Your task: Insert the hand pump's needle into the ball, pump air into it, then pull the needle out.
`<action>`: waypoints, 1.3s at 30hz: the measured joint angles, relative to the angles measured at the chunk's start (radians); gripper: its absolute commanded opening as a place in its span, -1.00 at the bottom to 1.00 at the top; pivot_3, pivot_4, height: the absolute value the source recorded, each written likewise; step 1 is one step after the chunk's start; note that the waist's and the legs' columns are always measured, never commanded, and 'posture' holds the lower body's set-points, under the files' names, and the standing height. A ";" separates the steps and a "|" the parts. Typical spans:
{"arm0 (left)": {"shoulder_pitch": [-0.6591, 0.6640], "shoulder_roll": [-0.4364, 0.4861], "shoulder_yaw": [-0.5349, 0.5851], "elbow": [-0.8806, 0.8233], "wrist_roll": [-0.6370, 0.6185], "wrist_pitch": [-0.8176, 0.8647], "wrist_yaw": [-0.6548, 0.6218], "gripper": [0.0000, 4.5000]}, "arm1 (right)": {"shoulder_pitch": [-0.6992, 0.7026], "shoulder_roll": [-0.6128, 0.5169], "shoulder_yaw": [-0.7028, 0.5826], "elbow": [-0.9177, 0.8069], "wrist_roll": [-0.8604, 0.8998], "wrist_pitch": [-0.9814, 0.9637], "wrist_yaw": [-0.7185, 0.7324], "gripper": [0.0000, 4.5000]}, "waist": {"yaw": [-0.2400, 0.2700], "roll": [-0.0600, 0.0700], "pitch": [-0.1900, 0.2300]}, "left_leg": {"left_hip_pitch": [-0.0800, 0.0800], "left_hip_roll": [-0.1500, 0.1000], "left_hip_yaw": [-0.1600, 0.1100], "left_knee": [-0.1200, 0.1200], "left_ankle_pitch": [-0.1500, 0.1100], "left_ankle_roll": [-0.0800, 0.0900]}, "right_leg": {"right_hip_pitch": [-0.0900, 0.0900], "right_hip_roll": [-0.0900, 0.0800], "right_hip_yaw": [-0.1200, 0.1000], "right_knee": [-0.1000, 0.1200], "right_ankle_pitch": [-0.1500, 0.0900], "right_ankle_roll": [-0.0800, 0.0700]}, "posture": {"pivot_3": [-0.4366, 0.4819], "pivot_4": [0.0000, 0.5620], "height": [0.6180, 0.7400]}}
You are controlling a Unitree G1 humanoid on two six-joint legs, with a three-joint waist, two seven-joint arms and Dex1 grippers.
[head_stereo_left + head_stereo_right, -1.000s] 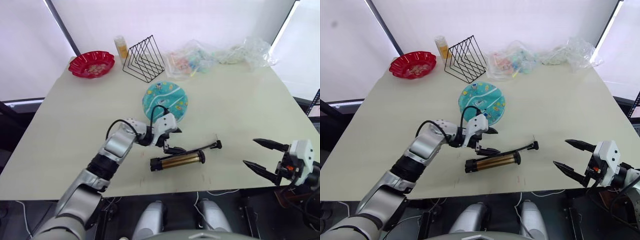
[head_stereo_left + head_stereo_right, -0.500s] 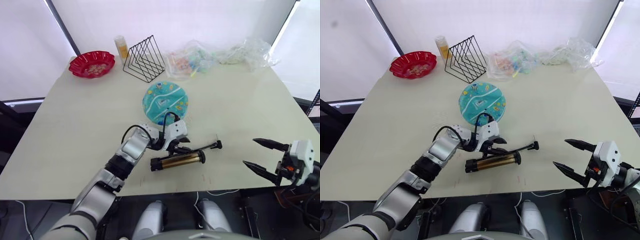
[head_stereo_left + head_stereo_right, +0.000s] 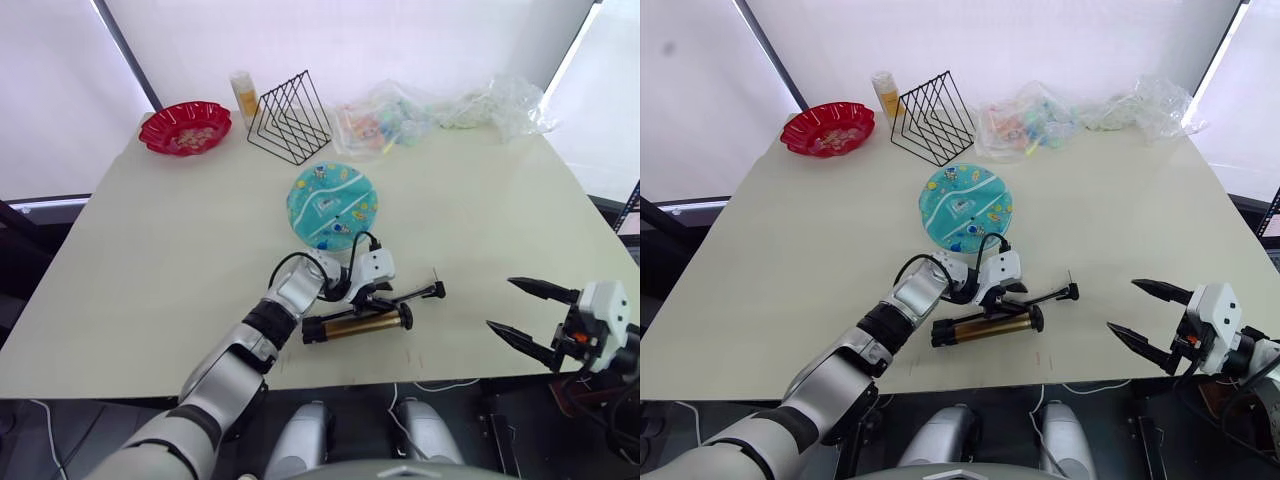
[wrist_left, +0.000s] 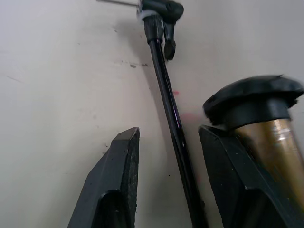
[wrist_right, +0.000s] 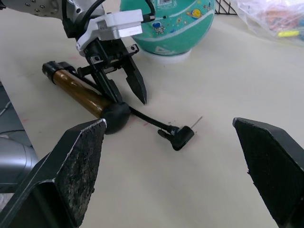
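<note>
Pale, matte cream table (image 3: 150, 270), rectangular, set before bright white blinds; carries every item below.

Teal-blue ball (image 3: 331, 203) with white wavy stripes and cartoon prints, smooth vinyl, mid-table, apart from the pump; not yet pierced.

Clear crinkled plastic bags (image 3: 440, 112), far edge. Black wire rack (image 3: 289, 118), triangular, beside a red scalloped bowl (image 3: 184, 127) and a small yellow bottle (image 3: 241, 94).

Slim bronze-gold metal hand pump (image 3: 358, 324) with black end caps, lying flat near the front edge, its thin black hose (image 4: 169, 118) running to a black elbow fitting.

Left end effector (image 4: 166, 180), two black fingers parted narrowly, straddling the hose beside the pump's cap, apparently placed to grip the hose.

Right end effector (image 3: 528, 312), spread wide, holding nothing, off the table's right corner.

Thin metal needle (image 5: 196, 121) at the fitting, sticking up.
</note>
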 measured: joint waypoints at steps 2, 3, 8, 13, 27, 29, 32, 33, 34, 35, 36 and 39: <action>-0.008 -0.013 0.000 0.016 0.006 -0.005 0.000 -0.05 | 0.002 0.000 0.000 0.000 0.000 0.000 -0.002 1.00 | 0.000 0.000 0.000 | 0.000 0.000 0.000 0.001 0.000 0.000 | 0.001 0.000 0.000 0.000 0.000 0.000 | -0.05 -0.47 1.00; -0.011 -0.017 -0.001 0.023 0.012 -0.011 0.003 -0.05 | 0.004 0.000 -0.001 0.000 0.000 0.000 -0.004 1.00 | 0.001 0.000 0.000 | 0.000 0.000 0.000 0.001 0.000 0.001 | 0.001 0.000 0.000 0.000 0.000 0.001 | -0.05 -0.47 1.00; -0.012 -0.061 -0.005 0.042 0.045 -0.020 0.044 -0.05 | 0.020 0.000 -0.008 0.000 -0.002 -0.001 -0.015 1.00 | 0.020 0.000 0.000 | 0.000 -0.002 0.000 0.004 -0.002 0.003 | 0.002 -0.001 0.001 0.000 0.000 0.003 | -0.05 -0.47 1.00; -0.006 -0.067 -0.010 0.035 0.055 -0.020 0.050 -0.85 | 0.031 0.000 -0.008 0.000 -0.002 -0.003 -0.015 1.00 | 0.020 0.000 -0.001 | 0.000 -0.002 0.000 0.004 -0.002 0.003 | 0.003 -0.001 0.001 0.000 0.000 0.004 | -0.05 -0.47 1.00; 0.106 -0.041 0.016 -0.127 0.037 0.010 0.047 -0.98 | 0.015 0.018 -0.009 -0.042 0.031 0.050 -0.075 1.00 | 0.017 0.000 -0.001 | 0.000 -0.001 0.000 0.004 -0.002 0.003 | 0.002 -0.001 0.002 0.000 0.000 0.004 | -0.05 -0.47 1.00; 0.150 -0.028 0.019 -0.194 0.024 0.010 0.040 -0.98 | 0.000 0.033 -0.008 -0.059 0.044 0.089 -0.120 1.00 | 0.018 0.000 -0.001 | 0.000 -0.001 0.000 0.004 -0.002 0.003 | 0.002 -0.002 0.002 0.000 0.000 0.003 | -0.05 -0.47 1.00; 0.208 -0.012 0.037 -0.298 0.003 0.008 0.057 -0.98 | -0.036 0.062 -0.007 -0.084 0.052 0.147 -0.201 1.00 | 0.018 0.001 -0.001 | 0.000 -0.001 0.000 0.004 -0.002 0.003 | 0.002 -0.002 0.003 0.000 0.000 0.003 | -0.05 -0.47 1.00; 0.228 -0.009 0.048 -0.338 -0.002 0.006 0.073 -0.98 | -0.053 0.072 -0.003 -0.092 0.058 0.183 -0.238 1.00 | 0.020 0.001 -0.001 | 0.000 -0.001 0.000 0.004 -0.002 0.003 | 0.001 -0.002 0.003 0.000 0.000 0.003 | -0.05 -0.47 1.00; 0.247 -0.008 0.061 -0.381 -0.004 0.004 0.093 -0.98 | -0.069 0.087 -0.001 -0.106 0.075 0.226 -0.278 1.00 | 0.020 0.001 -0.001 | 0.000 -0.001 0.000 0.004 -0.002 0.003 | 0.001 -0.002 0.003 0.000 0.000 0.003 | -0.05 -0.47 1.00; 0.252 -0.008 0.064 -0.390 -0.006 0.004 0.099 -0.98 | -0.074 0.091 0.001 -0.112 0.084 0.243 -0.290 1.00 | 0.022 0.001 -0.001 | 0.000 -0.001 0.000 0.004 -0.002 0.003 | 0.001 -0.002 0.003 0.000 0.000 0.003 | -0.05 -0.47 1.00; 0.260 -0.007 0.072 -0.406 -0.012 0.004 0.110 -0.98 | -0.086 0.104 0.005 -0.122 0.105 0.274 -0.317 1.00 | 0.021 0.001 -0.001 | -0.001 -0.001 0.000 0.004 -0.002 0.003 | 0.001 -0.002 0.003 0.000 0.000 0.003 | -0.05 -0.47 1.00; 0.277 -0.010 0.084 -0.438 -0.023 0.005 0.146 -0.98 | -0.121 0.136 0.021 -0.149 0.159 0.364 -0.391 1.00 | 0.021 0.001 -0.001 | -0.001 -0.001 0.000 0.004 -0.002 0.003 | 0.001 -0.002 0.003 0.000 0.000 0.003 | -0.05 -0.47 1.00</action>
